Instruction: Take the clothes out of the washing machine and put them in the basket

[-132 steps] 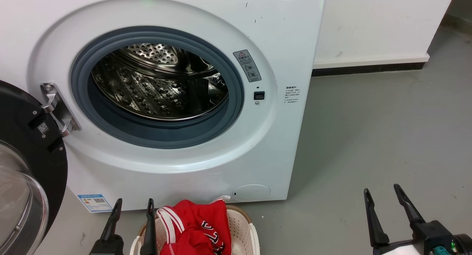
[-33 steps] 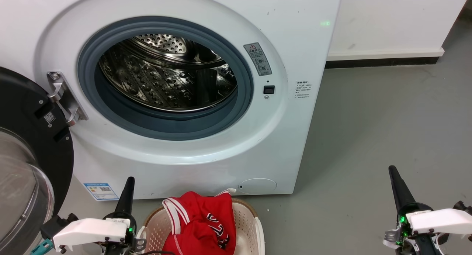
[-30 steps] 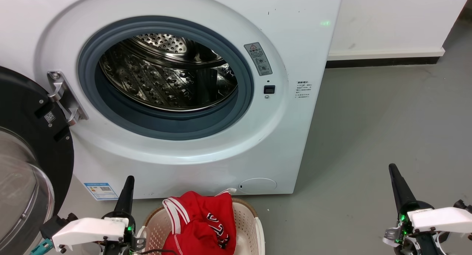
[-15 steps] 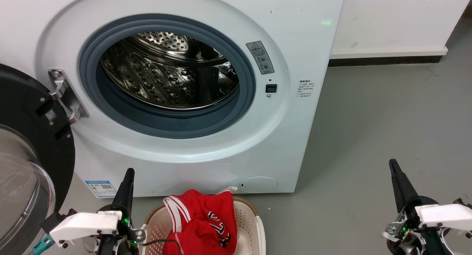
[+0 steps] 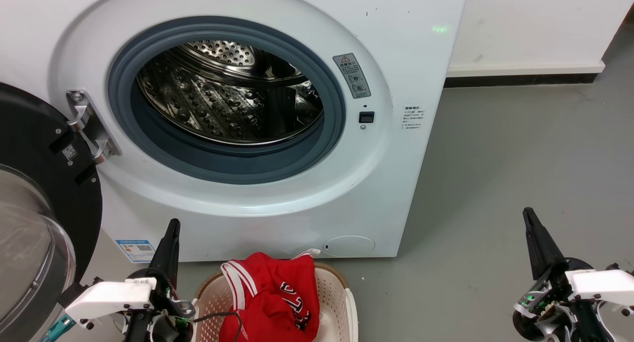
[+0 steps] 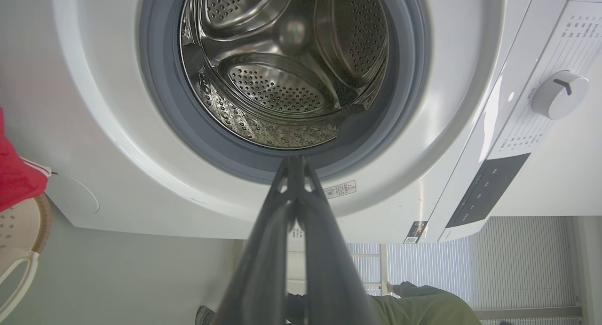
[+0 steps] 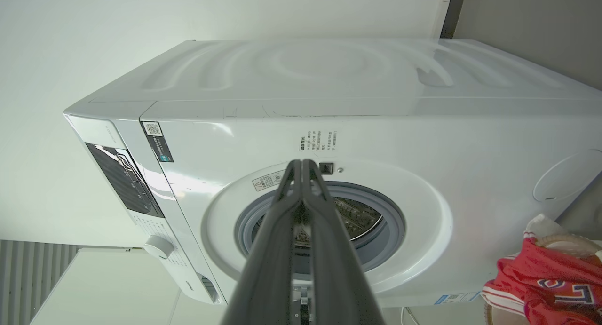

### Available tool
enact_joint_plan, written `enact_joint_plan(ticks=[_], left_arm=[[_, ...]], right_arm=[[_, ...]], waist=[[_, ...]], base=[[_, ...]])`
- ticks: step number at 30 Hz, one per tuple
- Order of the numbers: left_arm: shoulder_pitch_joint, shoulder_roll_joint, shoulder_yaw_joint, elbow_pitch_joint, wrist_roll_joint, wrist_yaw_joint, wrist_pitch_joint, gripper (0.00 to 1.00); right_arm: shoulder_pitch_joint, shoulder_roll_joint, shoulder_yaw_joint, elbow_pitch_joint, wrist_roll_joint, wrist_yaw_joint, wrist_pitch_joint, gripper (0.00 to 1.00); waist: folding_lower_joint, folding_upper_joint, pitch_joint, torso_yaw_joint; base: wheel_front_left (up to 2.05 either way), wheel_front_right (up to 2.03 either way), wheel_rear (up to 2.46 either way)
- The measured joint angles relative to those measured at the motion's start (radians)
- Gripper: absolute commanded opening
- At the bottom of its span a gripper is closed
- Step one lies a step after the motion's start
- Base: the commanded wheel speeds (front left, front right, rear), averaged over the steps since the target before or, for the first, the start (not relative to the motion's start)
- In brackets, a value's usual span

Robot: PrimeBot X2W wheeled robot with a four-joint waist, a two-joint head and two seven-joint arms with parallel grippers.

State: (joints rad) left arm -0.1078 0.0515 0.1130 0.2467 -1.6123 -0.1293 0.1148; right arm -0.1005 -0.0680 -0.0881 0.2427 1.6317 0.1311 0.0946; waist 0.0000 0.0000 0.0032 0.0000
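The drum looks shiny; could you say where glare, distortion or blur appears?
Head view: sharp highlights speckle the drum; a faint green spot lies on the washing machine. Left wrist view: slight wide-angle bowing of straight edges, left gripper blurred up close. Right wrist view: right gripper equally soft.

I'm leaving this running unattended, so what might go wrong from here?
The clothes are heaped high and drape over the basket rim, so they may slip out. The left gripper sits near the open door and might knock it. A thin black cable loops against the clothes and may snag.
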Motion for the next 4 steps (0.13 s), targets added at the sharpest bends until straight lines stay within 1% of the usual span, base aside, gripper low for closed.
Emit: enact_joint_plan(ticks=[4], left_arm=[[0.000, 0.000, 0.000, 0.000, 0.000, 0.000, 0.000, 0.00]], right_arm=[[0.000, 0.000, -0.001, 0.000, 0.000, 0.000, 0.000, 0.00]], waist=[[0.0000, 0.0000, 0.000, 0.000]], base=[[0.00, 0.00, 0.00]])
